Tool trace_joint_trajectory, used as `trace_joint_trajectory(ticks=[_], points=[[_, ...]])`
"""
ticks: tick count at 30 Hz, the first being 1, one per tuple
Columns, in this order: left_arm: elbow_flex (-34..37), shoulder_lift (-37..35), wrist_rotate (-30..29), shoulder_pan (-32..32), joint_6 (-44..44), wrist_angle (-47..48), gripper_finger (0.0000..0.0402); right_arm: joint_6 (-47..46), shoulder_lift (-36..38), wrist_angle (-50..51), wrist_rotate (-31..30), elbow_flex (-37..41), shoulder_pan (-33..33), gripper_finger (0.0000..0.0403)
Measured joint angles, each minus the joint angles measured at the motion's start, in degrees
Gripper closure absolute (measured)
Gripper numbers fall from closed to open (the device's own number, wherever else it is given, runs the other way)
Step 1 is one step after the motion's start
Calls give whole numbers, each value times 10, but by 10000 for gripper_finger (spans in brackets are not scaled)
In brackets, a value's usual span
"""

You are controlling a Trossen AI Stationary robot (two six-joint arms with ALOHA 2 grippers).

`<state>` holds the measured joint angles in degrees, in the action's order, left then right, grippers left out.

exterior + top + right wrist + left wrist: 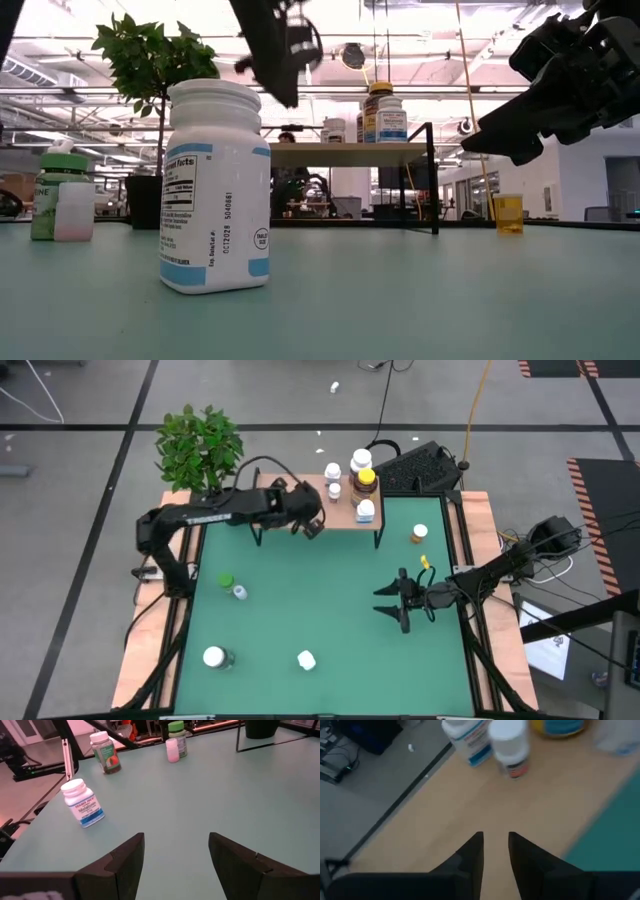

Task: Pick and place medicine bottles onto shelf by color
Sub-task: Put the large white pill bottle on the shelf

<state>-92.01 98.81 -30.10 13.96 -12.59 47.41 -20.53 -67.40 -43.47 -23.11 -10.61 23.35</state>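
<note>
The light-wood shelf (290, 510) stands at the table's far side on thin black legs. Its right half bears several bottles: white ones (360, 460), an amber one with a yellow cap (366, 482) and a white-and-blue one (365, 512). An orange vial (419, 534), a green-capped bottle (226, 580), a small vial (239, 592), a white bottle and a green-labelled bottle with a white cap (214, 657) (306, 659) stand on the green table. My left gripper (496, 842) hovers above the shelf board, narrowly open and holding nothing. My right gripper (176, 845) is partly open over the table's right half, pointing left, also holding nothing.
A potted plant (198, 445) stands at the table's far left corner. A black object (420, 465) lies beyond the far edge, right of the shelf. Wooden rails (150, 630) run along both table sides. The shelf's left half (445, 815) is bare wood.
</note>
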Motion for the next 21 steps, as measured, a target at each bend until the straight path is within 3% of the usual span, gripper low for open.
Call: trace_joint_trajectory(ticks=[6, 15, 18, 21], points=[[0, -4, -84, -137, -67, -18, 309, 1, 0, -10, -8, 0, 0, 188], [0, 70, -255, -343, -215, -19, 309, 7, 0, -11, -6, 0, 0, 188], [0, 106, -283, -384, -258, -25, 309, 10, 0, -13, -6, 0, 0, 188], [1, 119, -266, -401, -258, -21, 309, 10, 0, -13, -6, 0, 0, 188]])
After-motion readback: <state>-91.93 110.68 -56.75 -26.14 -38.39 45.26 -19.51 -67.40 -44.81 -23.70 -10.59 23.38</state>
